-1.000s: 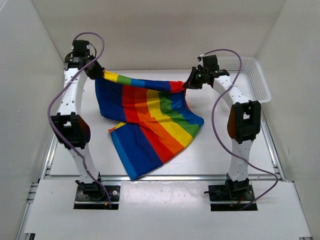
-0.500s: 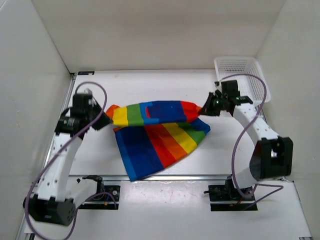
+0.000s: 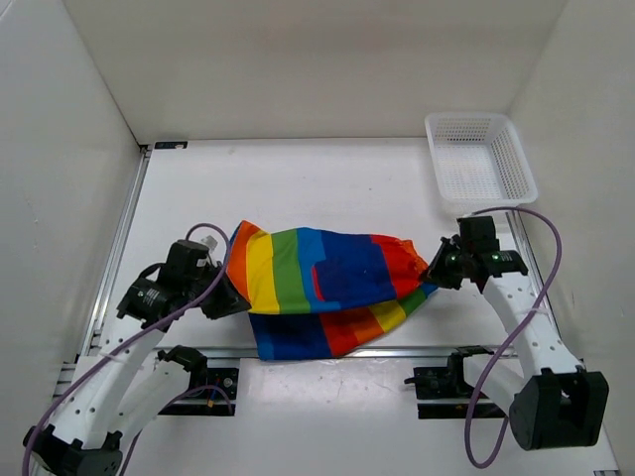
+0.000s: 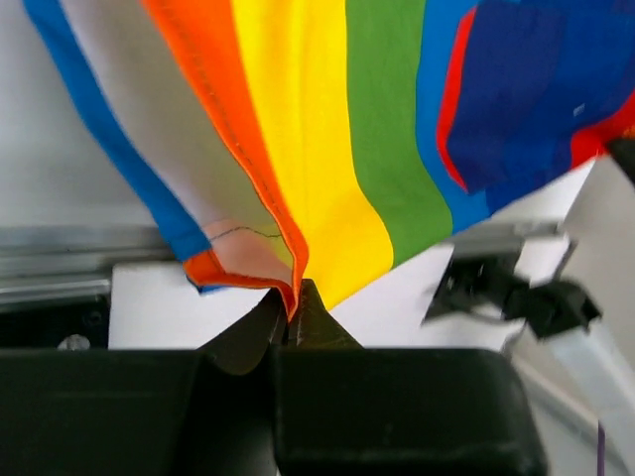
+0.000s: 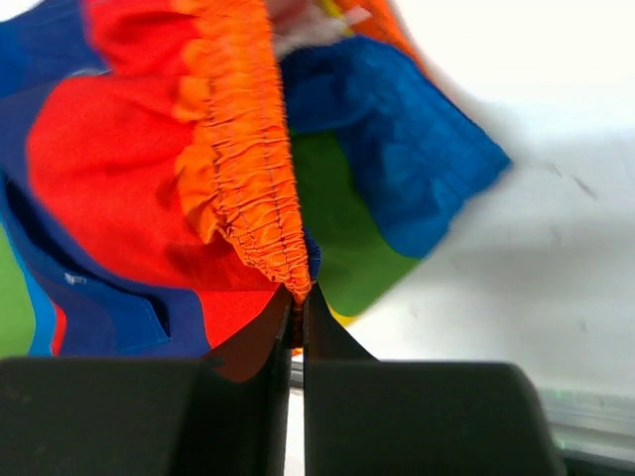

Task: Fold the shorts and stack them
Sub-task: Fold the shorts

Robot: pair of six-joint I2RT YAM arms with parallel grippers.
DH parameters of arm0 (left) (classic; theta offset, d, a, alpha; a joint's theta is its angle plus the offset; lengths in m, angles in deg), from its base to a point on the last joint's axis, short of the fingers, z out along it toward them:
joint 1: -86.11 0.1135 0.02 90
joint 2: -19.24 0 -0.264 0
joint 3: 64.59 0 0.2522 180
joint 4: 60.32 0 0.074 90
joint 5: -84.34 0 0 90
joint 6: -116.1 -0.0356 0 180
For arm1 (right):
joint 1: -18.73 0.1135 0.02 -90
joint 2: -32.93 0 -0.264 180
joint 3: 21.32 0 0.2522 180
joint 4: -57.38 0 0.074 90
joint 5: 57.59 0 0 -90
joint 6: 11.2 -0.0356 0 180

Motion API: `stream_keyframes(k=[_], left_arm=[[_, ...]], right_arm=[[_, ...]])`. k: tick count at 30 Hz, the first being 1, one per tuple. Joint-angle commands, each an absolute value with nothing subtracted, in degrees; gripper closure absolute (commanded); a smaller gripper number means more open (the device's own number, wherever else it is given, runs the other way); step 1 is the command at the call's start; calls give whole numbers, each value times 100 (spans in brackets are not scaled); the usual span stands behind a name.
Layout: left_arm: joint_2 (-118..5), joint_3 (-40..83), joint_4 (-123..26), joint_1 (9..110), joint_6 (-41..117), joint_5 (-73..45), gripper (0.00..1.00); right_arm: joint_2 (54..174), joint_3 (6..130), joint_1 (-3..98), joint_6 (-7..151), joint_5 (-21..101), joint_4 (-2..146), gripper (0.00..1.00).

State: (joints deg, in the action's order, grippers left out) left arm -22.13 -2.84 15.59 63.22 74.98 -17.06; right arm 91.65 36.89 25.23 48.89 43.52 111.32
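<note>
Two opposite ends of the shorts (image 3: 327,283) are pinched at once. Our left pincer (image 4: 295,302) is clamped tight on an orange-hemmed corner, and our right pincer (image 5: 298,297) is closed on the gathered orange waistband. We judge this grip is meant to hold the upper layer taut and flat as it goes over the lower layer, which lies on the desk (image 3: 298,188) near the front edge, between the arms. The lower layer pokes out toward us, so the fold looks unfinished. We see the white mesh basket (image 3: 481,159) well apart, at the far right corner.
</note>
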Motion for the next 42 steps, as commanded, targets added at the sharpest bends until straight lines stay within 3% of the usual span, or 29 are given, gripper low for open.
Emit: stream_keyframes(k=[1, 2, 3, 5, 6, 7, 8, 9, 11, 15, 19, 26, 30, 32, 34, 36, 37, 38, 39, 40, 42], left_arm=[[-2260, -521, 1707, 6221, 6918, -2796, 90], [-2355, -600, 1707, 6221, 6707, -3025, 90], [-2513, -792, 1707, 6221, 6279, -3253, 82], [-2742, -882, 1794, 6168, 5863, -3791, 43], [-2848, -943, 1865, 6168, 5566, -3792, 23], [-3023, -821, 2022, 6168, 5467, -3679, 10], [-3094, -707, 2084, 6168, 5414, -3547, 0], [-3156, -375, 2085, 6168, 5413, -3398, 0], [-3349, 4, 2155, 6168, 5483, -2794, 0], [-3692, 586, 2147, 6220, 5983, -1500, 3], [-4210, 324, 1394, 6493, 6318, -1269, 1], [-5799, -30, 319, 6616, 6705, -1602, 1], [-6344, 225, 125, 6677, 6819, -1533, 4], [-6653, 462, 55, 6678, 6758, -1533, 18], [-7083, 629, 55, 6731, 6618, -1586, 25], [-7356, 901, -6, 6809, 6565, -1586, 42], [-7653, 1024, -7, 6810, 6486, -1638, 51], [-7813, 1156, -7, 6871, 6425, -1638, 71], [-7962, 1488, -7, 6958, 6302, -1638, 80], [-8268, 1683, -7, 7020, 6240, -1638, 85], [-8586, 2374, -7, 7213, 6065, -1638, 90]], right_arm=[[8796, 3542, 2506, 4462, 3482, 11534, 100], [8682, 3542, 2506, 4461, 3356, 11534, 100], [8681, 3481, 2506, 4374, 3233, 11535, 100], [8610, 3480, 2506, 4155, 2961, 11535, 98], [8610, 3480, 2506, 4154, 2786, 11474, 85], [8767, 3480, 2506, 4084, 2706, 11403, 48], [8864, 3480, 2506, 4083, 2705, 11342, 30], [8978, 3550, 2506, 4083, 2705, 11341, 18], [9260, 3612, 2506, 4083, 2766, 11280, 7], [9331, 3385, 2506, 4031, 3108, 11157, 3], [9331, 2955, 2506, 3829, 3565, 10859, 0], [9972, 2532, 2506, 3706, 3768, 10243, 4], [10244, 2321, 2506, 3574, 3978, 9760, 25], [10359, 2320, 2506, 3425, 4110, 9489, 32], [10499, 2268, 2453, 3320, 4416, 9259, 48], [10665, 2215, 2453, 3022, 4629, 8830, 62], [10745, 2215, 2453, 2889, 4734, 8662, 76], [10955, 2215, 2453, 2758, 4822, 8504, 83], [11061, 2163, 2453, 2591, 5006, 8146, 88], [11176, 2162, 2453, 2224, 5095, 7942, 98], [11518, 2162, 2505, 1783, 5166, 7233, 100]])
